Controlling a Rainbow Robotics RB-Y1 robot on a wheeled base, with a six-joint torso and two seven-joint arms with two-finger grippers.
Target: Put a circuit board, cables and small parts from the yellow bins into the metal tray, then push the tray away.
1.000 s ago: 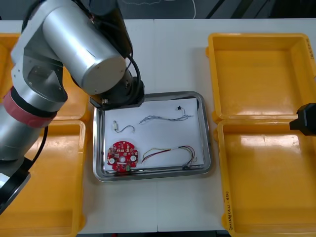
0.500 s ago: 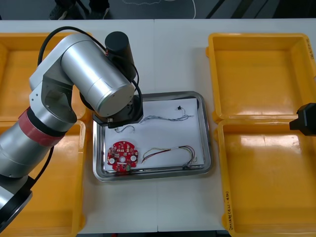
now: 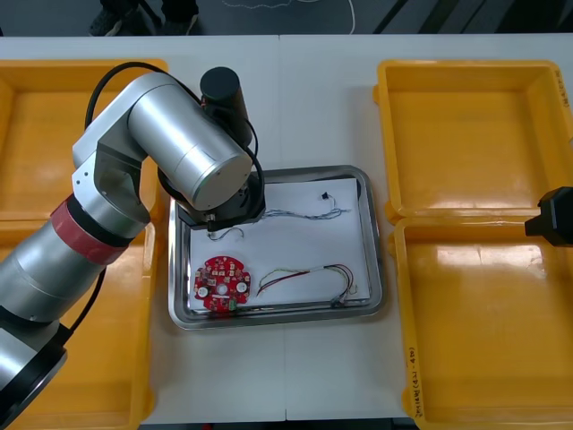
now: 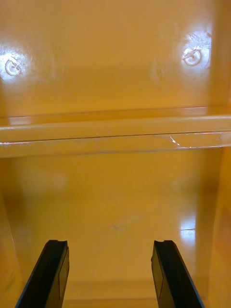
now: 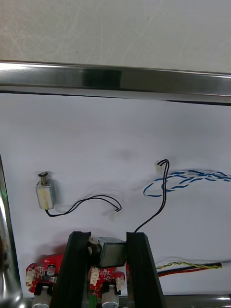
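Two yellow bins (image 3: 36,134) sit at the frame's left on the light table (image 3: 304,98). In the centre, the white-lined metal tray (image 3: 277,316) holds a red circuit board (image 3: 221,284), a blue-and-white cable (image 3: 286,214) and a red-and-yellow cable (image 3: 295,276). Over the tray's upper left corner, the left gripper (image 5: 108,238) pinches a small metal part (image 5: 113,252). At the right edge, the right gripper (image 4: 109,248) hangs wide open and holds nothing, over the right-hand bins (image 3: 474,134). Dark floor (image 3: 54,18) lines the top.

The left arm (image 3: 179,143) covers the far left corner of the metal tray (image 3: 277,315). The left hand (image 5: 108,238), closed on a small metal part (image 5: 113,252), hides part of the circuit board (image 5: 36,273) from the left wrist camera only.
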